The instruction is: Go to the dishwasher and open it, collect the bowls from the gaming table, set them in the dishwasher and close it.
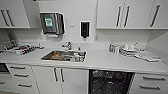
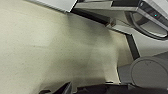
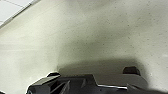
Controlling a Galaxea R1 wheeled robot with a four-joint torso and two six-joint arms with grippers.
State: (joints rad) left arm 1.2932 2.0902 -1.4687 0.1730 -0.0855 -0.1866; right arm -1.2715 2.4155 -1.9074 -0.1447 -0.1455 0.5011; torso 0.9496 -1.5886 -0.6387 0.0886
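The left end effector (image 2: 75, 88) is showing as dark parts low in the left wrist view, hanging over pale speckled floor (image 2: 50, 50); whether it is released or clenched cannot be told. The right end effector (image 3: 92, 85) is likewise appearing as a dark shape above the same kind of floor in the right wrist view, and its state cannot be told either. Beside the left arm, parts of the robot's own base are showing against the floor.

In the head view, the robot is facing a kitchen unit. The dishwasher (image 1: 109, 82) is standing open under the front edge of the white surface (image 1: 105, 61), toward its right end, its dark interior and racks showing. White cabinet doors (image 1: 67, 81) are sitting just to its left, and drawers (image 1: 150, 83) to its right.

A steel sink (image 1: 63, 55) is sitting in the middle of the surface, holding some items too blurred to name, with a tap (image 1: 67, 45) at its back edge. A dish rack (image 1: 15, 47) is lying at the left end, and bottles and crockery (image 1: 127, 48) are crowding the right end near the back. On the wall, a paper towel dispenser (image 1: 51, 23) and a dark soap dispenser (image 1: 85, 29) are hanging between the upper cabinets (image 1: 127, 13).
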